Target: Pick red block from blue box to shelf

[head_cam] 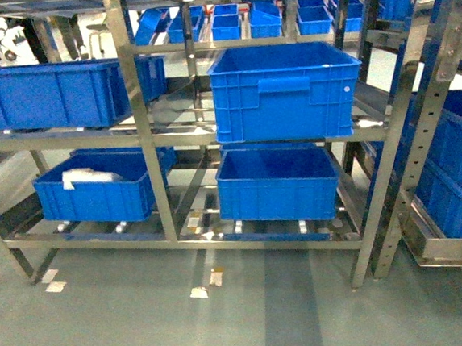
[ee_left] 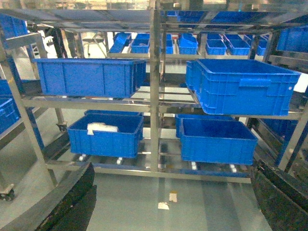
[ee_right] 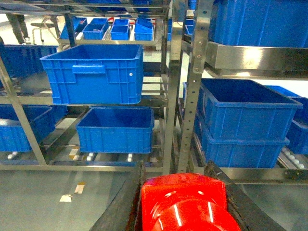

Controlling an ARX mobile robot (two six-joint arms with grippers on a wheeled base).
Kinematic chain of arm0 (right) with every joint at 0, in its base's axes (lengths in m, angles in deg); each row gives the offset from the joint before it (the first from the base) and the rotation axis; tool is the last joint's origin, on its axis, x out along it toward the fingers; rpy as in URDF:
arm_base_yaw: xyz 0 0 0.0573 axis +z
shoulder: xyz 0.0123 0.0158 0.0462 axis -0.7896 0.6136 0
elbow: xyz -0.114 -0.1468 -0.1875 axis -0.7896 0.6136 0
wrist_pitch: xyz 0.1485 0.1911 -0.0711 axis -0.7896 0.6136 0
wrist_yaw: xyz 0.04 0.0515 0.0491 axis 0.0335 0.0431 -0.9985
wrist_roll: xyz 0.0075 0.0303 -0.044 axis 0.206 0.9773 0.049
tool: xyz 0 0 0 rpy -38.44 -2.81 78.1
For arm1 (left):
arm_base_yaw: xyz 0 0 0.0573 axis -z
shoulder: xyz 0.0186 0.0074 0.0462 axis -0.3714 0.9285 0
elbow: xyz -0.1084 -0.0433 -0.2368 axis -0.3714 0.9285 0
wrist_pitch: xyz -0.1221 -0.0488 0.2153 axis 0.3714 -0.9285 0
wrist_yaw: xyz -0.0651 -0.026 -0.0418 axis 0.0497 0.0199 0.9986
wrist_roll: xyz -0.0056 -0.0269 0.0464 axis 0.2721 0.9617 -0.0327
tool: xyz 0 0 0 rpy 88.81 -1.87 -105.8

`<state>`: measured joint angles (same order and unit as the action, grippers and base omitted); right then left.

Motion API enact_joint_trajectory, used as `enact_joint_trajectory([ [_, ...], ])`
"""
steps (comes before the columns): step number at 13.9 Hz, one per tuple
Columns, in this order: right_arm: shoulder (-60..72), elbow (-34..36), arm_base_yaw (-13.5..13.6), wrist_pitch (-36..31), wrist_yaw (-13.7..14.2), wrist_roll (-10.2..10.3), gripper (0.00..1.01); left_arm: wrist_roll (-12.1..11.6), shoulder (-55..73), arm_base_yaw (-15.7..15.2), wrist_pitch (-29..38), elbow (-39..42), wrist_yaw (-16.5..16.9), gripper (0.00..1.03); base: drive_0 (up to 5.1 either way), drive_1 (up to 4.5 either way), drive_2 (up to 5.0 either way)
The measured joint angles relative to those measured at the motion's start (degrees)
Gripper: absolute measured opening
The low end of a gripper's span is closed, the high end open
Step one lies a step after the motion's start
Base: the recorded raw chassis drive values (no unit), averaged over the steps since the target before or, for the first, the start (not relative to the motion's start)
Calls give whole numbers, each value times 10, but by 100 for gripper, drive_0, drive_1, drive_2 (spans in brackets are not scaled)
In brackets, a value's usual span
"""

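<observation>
The right gripper [ee_right: 183, 204] is clamped on the red block [ee_right: 185, 202], facing the shelf [ee_right: 173, 86]. The left gripper [ee_left: 168, 202] holds nothing — its dark fingers [ee_left: 62, 202] stand wide apart. Royal-blue crates [head_cam: 285, 91] sit on the tiers.

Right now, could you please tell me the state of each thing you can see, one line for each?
red block: held between the right claw's fingers, off the shelf.
right claw: shut on the red block.
left claw: open, holding nothing.
shelf: standing, loaded with blue crates.
lower left crate: holds something white.
lower middle crate: looks empty.
upper middle crate: resting on the middle tier, contents hidden.
</observation>
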<state>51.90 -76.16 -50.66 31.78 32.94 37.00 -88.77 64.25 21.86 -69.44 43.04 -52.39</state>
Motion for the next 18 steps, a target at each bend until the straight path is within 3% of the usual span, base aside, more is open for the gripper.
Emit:
enact_joint_trajectory([
  [16, 0, 0, 0, 0, 0, 0, 28, 0, 0, 0, -1, 0, 0, 98, 2, 418, -415],
  [18, 0, 0, 0, -1, 0, 0, 28, 0, 0, 0, 0, 0, 0, 98, 2, 89, -84],
])
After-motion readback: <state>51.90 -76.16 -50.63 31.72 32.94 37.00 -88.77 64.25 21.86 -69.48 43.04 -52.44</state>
